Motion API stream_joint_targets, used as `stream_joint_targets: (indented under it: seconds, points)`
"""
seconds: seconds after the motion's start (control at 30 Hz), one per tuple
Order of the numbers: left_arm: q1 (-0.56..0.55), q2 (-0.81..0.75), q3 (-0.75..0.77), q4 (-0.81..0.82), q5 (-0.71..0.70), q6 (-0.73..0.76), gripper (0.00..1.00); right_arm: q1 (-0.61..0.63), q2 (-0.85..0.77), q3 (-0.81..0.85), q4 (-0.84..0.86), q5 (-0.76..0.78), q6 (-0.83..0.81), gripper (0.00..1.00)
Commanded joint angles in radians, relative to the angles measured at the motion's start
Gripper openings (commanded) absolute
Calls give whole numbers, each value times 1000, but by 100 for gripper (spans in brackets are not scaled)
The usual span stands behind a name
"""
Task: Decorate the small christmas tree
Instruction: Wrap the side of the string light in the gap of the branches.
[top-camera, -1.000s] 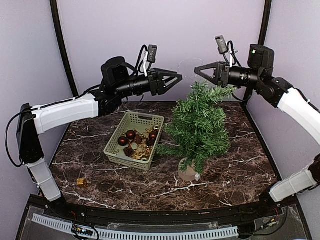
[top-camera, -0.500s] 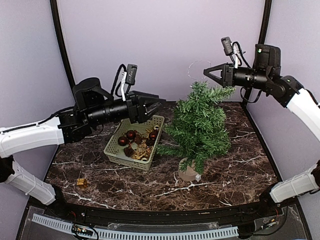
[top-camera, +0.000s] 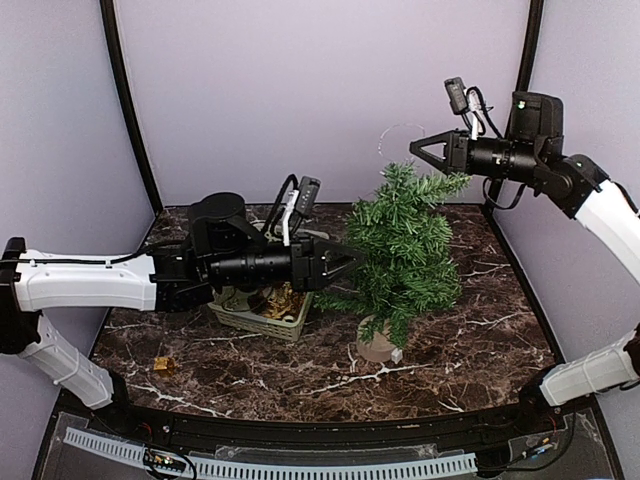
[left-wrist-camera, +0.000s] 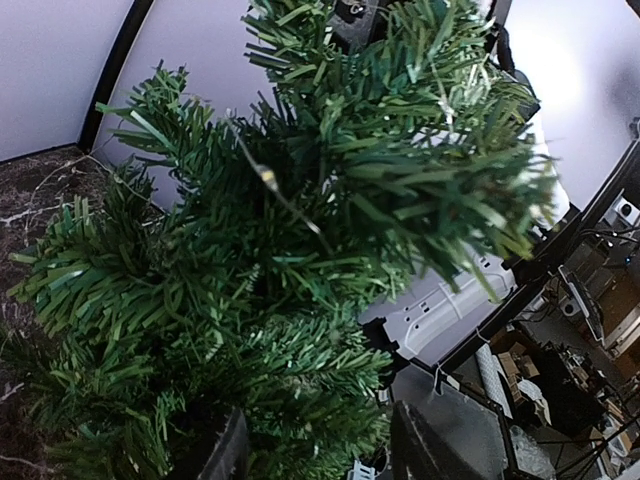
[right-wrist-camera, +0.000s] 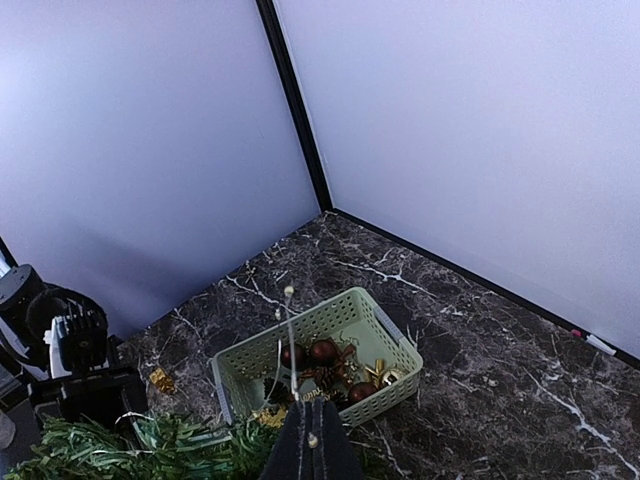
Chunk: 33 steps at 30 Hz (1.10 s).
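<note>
Gently, I'd lower my right tool, clamped on thin wire, over the small christmas tree; left tool stands apart.

The tabletop is dark brown marble with white veining. A pale green plastic basket with slotted walls stands on its left half. Inside the basket lie dark red baubles and gold ornaments, piled together. One small gold ornament lies alone on the tabletop, well apart from the basket, near the front left corner. Lavender wall panels enclose the rear and both sides, joined by black posts. A white slotted cable duct runs along the near edge.
</note>
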Motion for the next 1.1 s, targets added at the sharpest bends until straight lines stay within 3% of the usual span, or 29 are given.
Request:
stream_joint_targets:
  seconds: [0.0, 0.2, 0.4, 0.6, 0.8, 1.07]
  points:
    - [-11, 45, 65, 48, 7, 5, 51, 2, -32, -9, 22, 14, 4, 0]
    - [-17, 77, 89, 36, -28, 22, 48, 3, -35, -4, 15, 6, -3, 0]
    - [-21, 85, 90, 84, -11, 9, 38, 3, -35, -9, 17, 11, -5, 0]
    - [-22, 60, 74, 84, -41, 3, 17, 3, -45, -5, -4, 49, -9, 0]
    - [-17, 19, 35, 54, -122, -26, 4, 3, -62, -4, -78, 123, -25, 0]
    - [13, 27, -9, 88, -119, -132, 0, 3, -89, -1, -161, 194, -36, 0]
